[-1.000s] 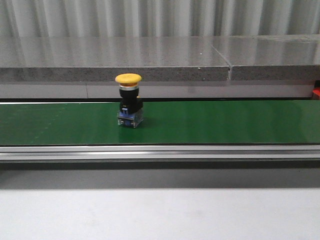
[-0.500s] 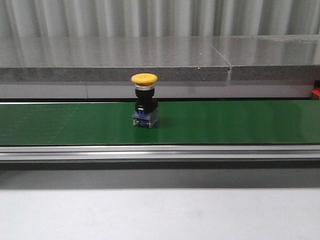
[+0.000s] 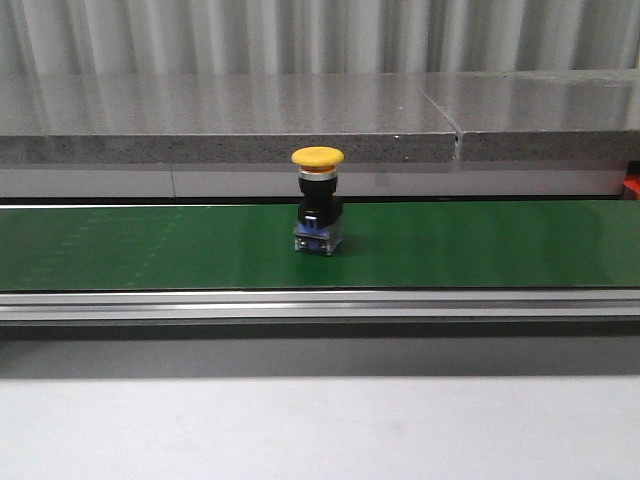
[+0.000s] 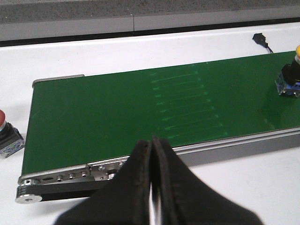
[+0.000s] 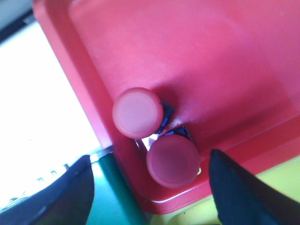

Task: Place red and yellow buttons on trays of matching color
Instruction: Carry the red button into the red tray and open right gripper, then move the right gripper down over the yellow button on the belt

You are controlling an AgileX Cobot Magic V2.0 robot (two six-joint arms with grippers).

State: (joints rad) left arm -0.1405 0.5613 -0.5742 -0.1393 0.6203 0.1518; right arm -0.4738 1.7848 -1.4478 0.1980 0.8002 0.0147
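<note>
Two grippers show only in their wrist views. Left gripper (image 4: 151, 187) has its fingers pressed together, holding nothing, above the near rail of the green belt (image 4: 117, 117). Right gripper (image 5: 150, 197) is spread wide over a corner of the red tray (image 5: 211, 61), where two red buttons (image 5: 138, 112) stand touching. One yellow button (image 3: 318, 200) stands upright mid-belt; another red button (image 4: 7, 136) sits off the belt's end, at nine o'clock of the left gripper.
</note>
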